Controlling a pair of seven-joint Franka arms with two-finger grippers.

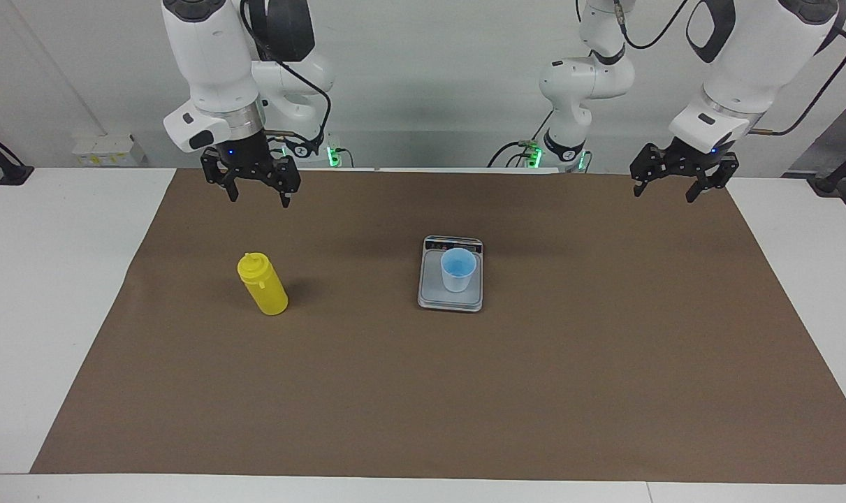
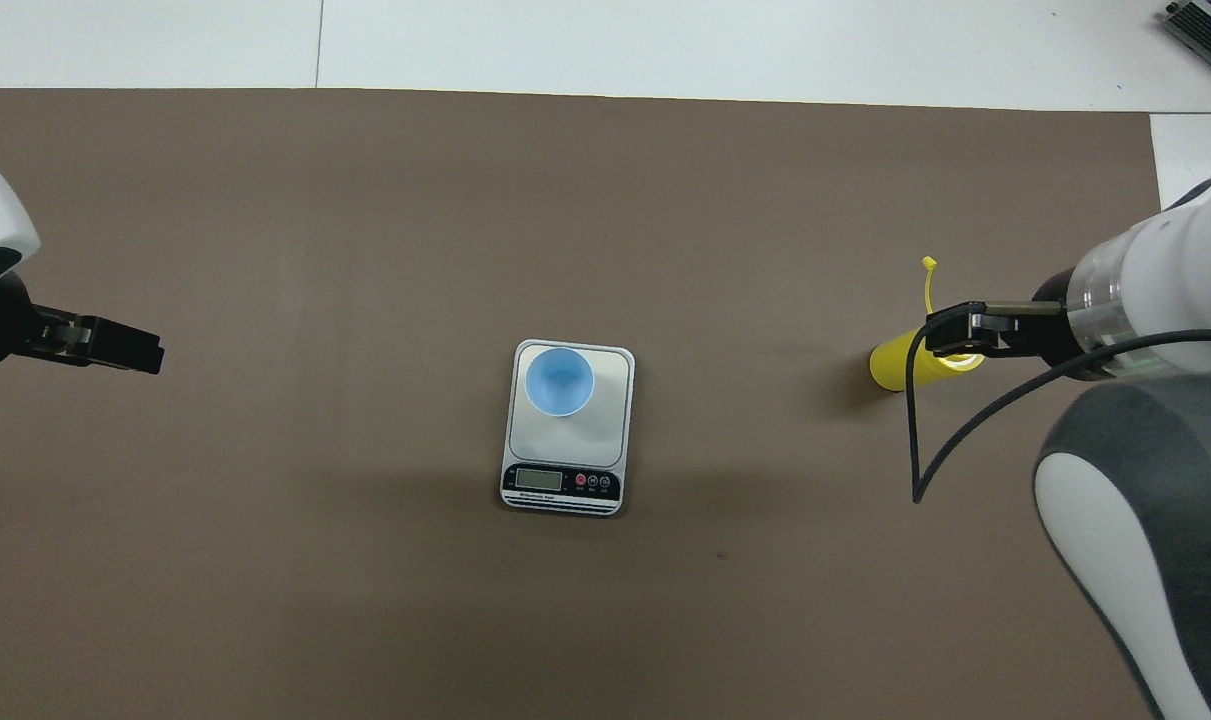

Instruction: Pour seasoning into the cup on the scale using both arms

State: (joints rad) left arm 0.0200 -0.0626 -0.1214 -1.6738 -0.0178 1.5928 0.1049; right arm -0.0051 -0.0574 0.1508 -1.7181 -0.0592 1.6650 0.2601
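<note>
Upright on the brown mat stands the yellow seasoning bottle, toward the right arm's end of the bench. Above it, clear of its lid, hangs the right pincer, fingers spread. Mid-mat, the blue cup sits on the scale. Meanwhile the left pincer waits spread over the mat's edge at its own end, holding nothing.

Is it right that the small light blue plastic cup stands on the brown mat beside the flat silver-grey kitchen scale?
Not quite. The small light blue plastic cup stands on the flat silver-grey kitchen scale itself, not beside it on the brown mat, as the facing view shows.
</note>
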